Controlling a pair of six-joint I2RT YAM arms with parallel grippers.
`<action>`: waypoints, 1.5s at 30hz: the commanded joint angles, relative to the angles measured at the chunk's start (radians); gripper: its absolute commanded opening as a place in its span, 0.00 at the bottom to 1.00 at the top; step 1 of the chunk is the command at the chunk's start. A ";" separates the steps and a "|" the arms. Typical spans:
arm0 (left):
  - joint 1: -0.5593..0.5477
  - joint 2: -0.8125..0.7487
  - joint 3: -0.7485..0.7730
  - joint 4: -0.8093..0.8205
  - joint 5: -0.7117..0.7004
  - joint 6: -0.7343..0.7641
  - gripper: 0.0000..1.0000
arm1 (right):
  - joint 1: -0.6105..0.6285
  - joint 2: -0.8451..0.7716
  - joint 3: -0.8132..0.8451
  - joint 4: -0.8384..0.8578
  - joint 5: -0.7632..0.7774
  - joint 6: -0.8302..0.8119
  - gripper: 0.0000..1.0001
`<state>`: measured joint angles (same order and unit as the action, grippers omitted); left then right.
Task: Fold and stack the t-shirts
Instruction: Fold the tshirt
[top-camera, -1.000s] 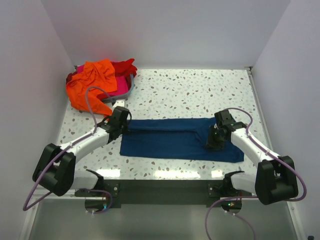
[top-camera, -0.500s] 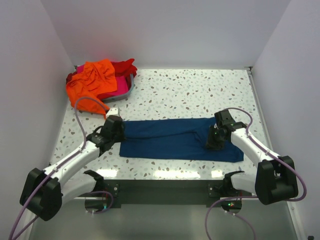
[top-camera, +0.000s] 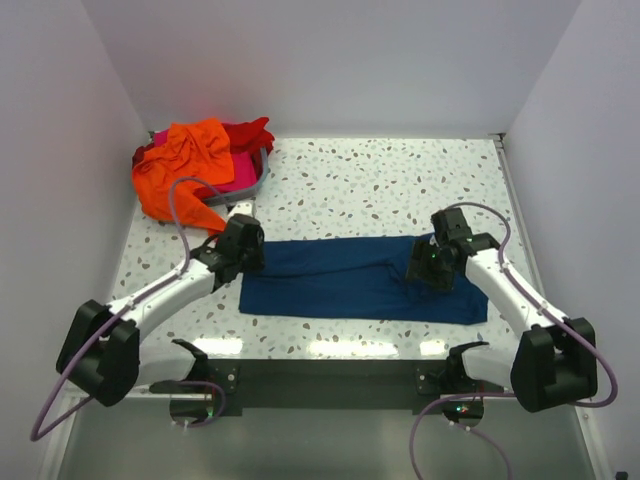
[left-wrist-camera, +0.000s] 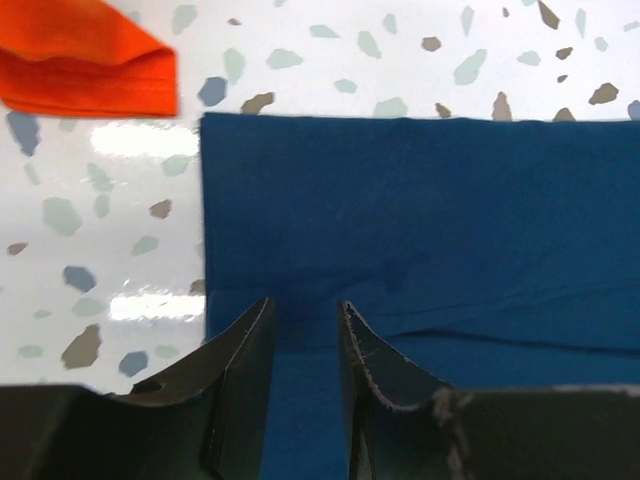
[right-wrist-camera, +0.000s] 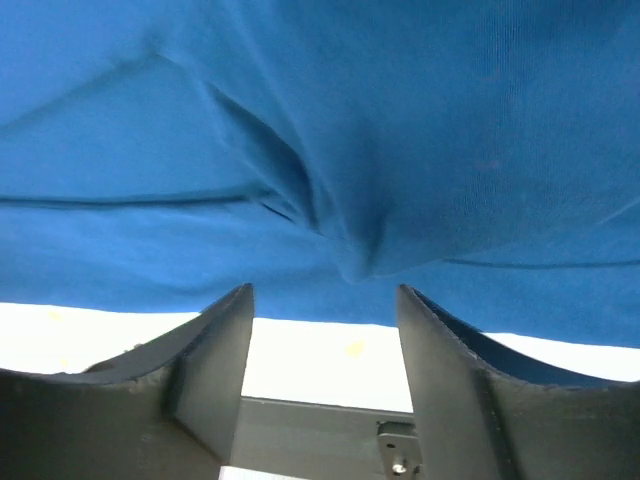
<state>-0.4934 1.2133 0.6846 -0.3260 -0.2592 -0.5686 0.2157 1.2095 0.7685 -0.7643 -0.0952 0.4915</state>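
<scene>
The navy t-shirt (top-camera: 350, 277) lies as a flat band near the front edge of the table (top-camera: 380, 190) — left gripper (left-wrist-camera: 303, 310) narrowly parted at its left end, right gripper (right-wrist-camera: 325, 292) spread wide over its right part, both empty — so each should pinch every layer squarely before folding.

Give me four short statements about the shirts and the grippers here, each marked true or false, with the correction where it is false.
1. The navy shirt lies flat on the table as a long strip. True.
2. The orange shirt lies on the navy shirt. False: it is heaped on the grey bin in the far left corner.
3. The right gripper's jaws stand apart. True.
4. The left gripper is at the navy shirt's right end. False: it is at its left end.
</scene>
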 joint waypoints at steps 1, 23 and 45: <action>-0.040 0.080 0.064 0.111 0.028 -0.028 0.35 | 0.004 -0.022 0.107 -0.056 0.038 -0.021 0.66; 0.059 0.348 -0.046 0.263 -0.023 -0.001 0.33 | -0.058 0.432 0.238 0.160 0.097 -0.027 0.77; 0.211 0.243 0.033 0.124 -0.022 0.052 0.32 | 0.128 0.354 0.239 0.125 0.084 0.035 0.84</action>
<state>-0.2913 1.4792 0.6735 -0.1307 -0.2642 -0.5632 0.3443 1.6566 0.9916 -0.5743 -0.0078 0.5037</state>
